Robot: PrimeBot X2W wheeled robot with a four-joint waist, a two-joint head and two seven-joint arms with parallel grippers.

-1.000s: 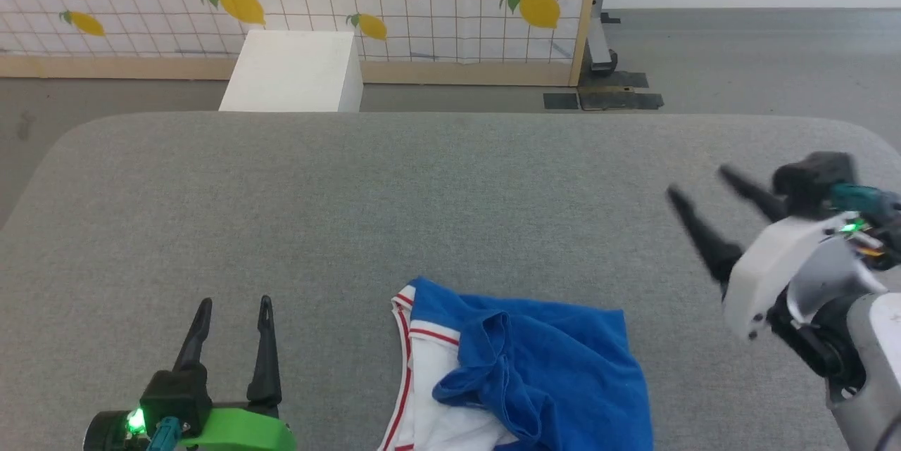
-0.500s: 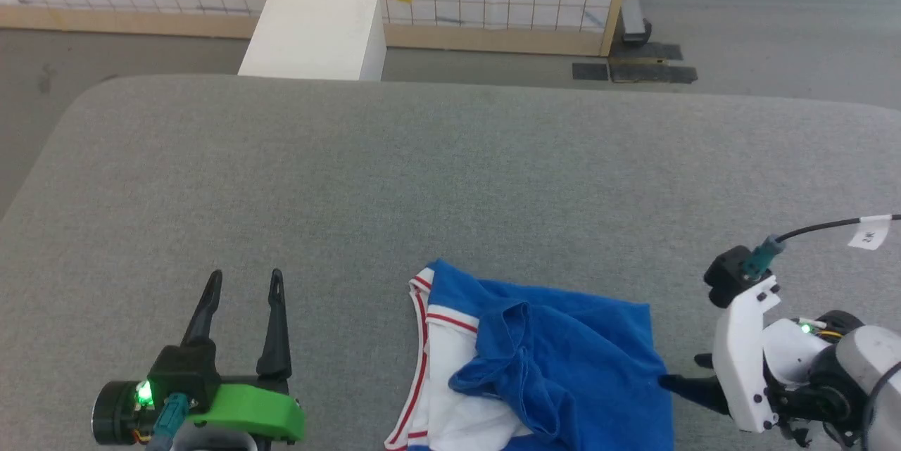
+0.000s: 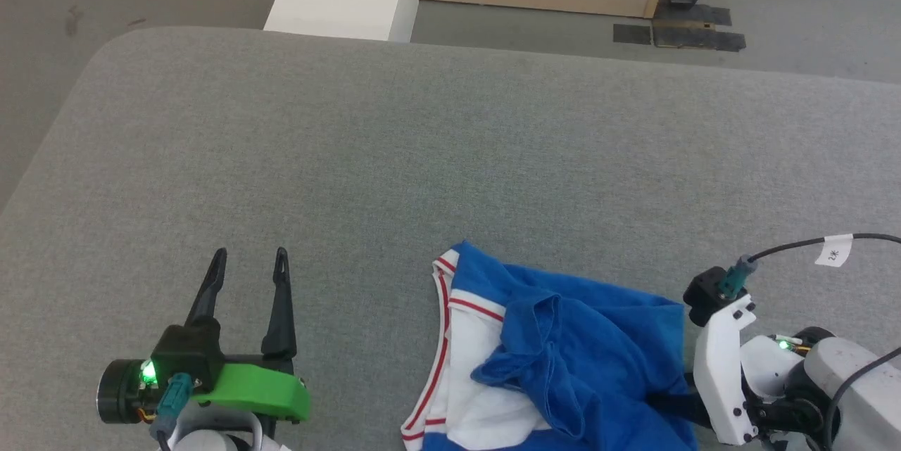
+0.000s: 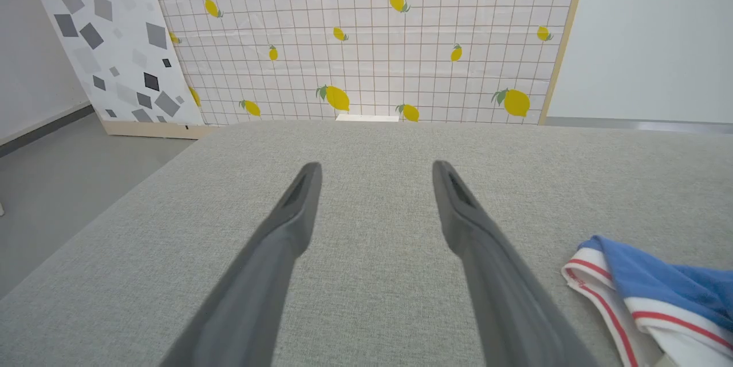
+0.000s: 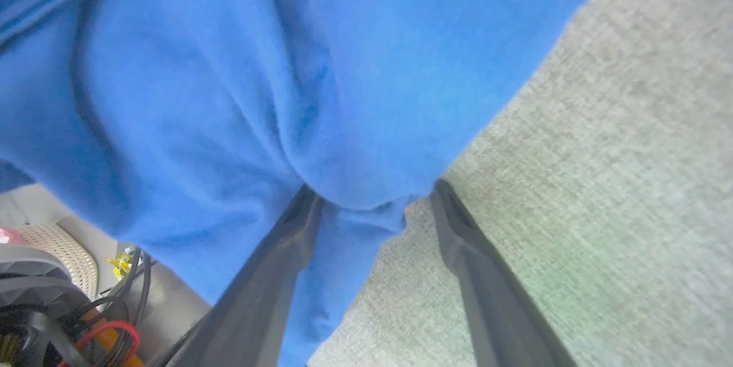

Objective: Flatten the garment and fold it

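Royal-blue jersey shirt with red-striped white sleeve (image 3: 563, 345): crumpled at near edge of grey fabric-covered desk (image 3: 422, 155). Right tool (image 5: 372, 195) spread, straddling blue hem, unclamped. Left tool (image 3: 250, 261) spread, empty, apart. Step: grasping to flatten. Next likely: pinch hem, draw outward.

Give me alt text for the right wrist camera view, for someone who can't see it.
The right gripper, fingers spread open, sits at the edge of the rumpled blue garment, a fold of cloth bulging between its fingertips. A grey fabric surface lies to the right; cables show at lower left.
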